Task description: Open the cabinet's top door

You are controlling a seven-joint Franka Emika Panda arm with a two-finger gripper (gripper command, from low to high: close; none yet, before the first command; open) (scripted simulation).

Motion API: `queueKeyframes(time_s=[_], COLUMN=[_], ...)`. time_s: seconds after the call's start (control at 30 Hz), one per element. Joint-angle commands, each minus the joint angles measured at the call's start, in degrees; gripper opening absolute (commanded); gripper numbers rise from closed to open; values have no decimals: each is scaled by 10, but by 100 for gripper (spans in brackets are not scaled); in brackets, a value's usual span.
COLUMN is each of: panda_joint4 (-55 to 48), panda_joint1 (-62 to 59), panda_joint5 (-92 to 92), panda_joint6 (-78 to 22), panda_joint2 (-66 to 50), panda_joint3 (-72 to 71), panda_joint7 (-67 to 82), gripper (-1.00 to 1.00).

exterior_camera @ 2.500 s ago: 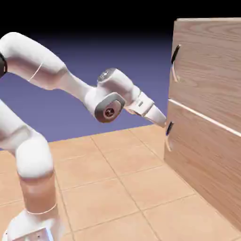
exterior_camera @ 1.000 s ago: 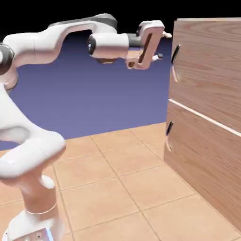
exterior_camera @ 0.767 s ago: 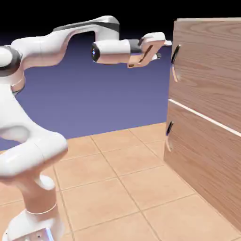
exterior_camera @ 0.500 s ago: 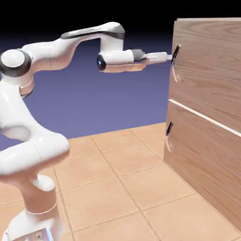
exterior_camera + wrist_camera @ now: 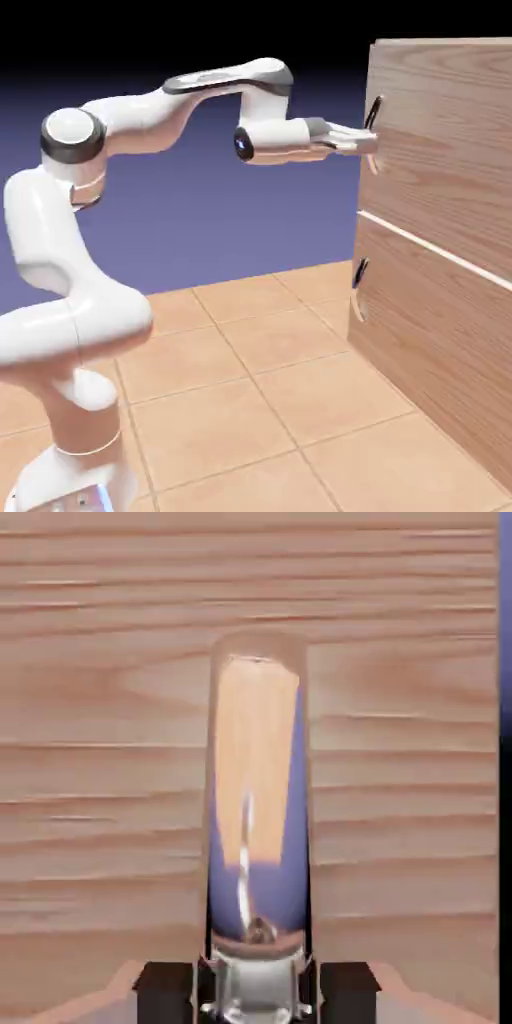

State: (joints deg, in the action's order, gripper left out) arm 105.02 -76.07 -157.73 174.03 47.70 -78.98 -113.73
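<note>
A white robot arm (image 5: 150,110) reaches level to the wooden cabinet (image 5: 450,200). Its gripper (image 5: 368,143) is clamped on the top door's (image 5: 440,140) handle (image 5: 256,812), at the door's near edge.

My exterior view looks from beside the arm toward the cabinet (image 5: 440,240) at frame right, while my hand view sits close against the top door (image 5: 400,762), both sharing its handle (image 5: 256,812).

The tan tiled floor (image 5: 260,400) carries the cabinet (image 5: 440,300) and the robot's base (image 5: 70,490).
</note>
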Motion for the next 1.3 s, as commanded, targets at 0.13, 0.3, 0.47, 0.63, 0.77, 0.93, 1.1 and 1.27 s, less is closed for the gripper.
queueKeyframes(time_s=[0.13,0.3,0.47,0.63,0.77,0.93,1.1,1.27], panda_joint4=[91,175,259,347,420,500,562,601], panda_joint1=[104,208,312,415,492,564,603,611], panda_joint5=[21,56,106,176,249,357,479,602], panda_joint6=[-51,-97,-144,-197,-244,-306,-373,-448], panda_joint2=[-11,-13,-1,30,70,133,200,254], panda_joint3=[73,151,238,334,417,521,625,728], panda_joint7=[10,8,-6,-33,-64,-107,-150,-186], gripper=[-100,-100,-100,-100,-100,-100,-100,-100])
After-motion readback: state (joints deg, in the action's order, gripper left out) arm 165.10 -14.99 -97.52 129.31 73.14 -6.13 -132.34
